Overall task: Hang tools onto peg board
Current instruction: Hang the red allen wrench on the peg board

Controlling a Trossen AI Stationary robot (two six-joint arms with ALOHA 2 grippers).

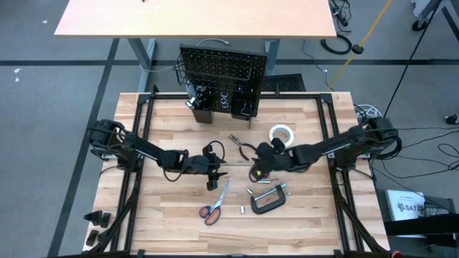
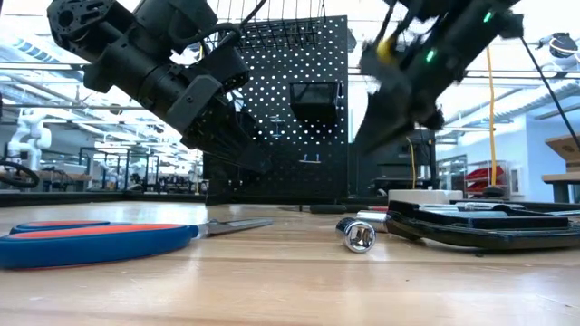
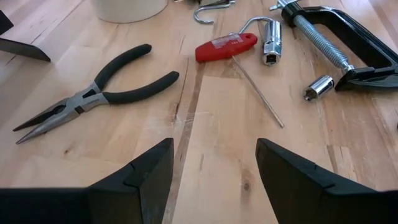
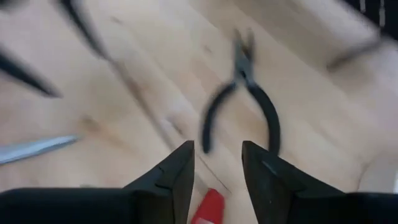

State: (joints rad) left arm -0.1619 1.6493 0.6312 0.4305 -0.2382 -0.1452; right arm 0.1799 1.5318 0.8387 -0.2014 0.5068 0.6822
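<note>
Right gripper [image 4: 216, 163], jaws parted and empty, hovers mid-frame above the dark-handled needle-nose pliers [image 1: 240, 146] lying flat on the table, while left gripper [image 1: 212, 166] waits open, centre-left.

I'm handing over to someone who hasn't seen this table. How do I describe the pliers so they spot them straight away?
Start at the black peg board standing at the table's far edge, then come forward to the white tape roll on the wood. The pliers lie flat just to its left, between the two grippers. They alone have two curved dark handles and long, thin pointed metal jaws.
</note>
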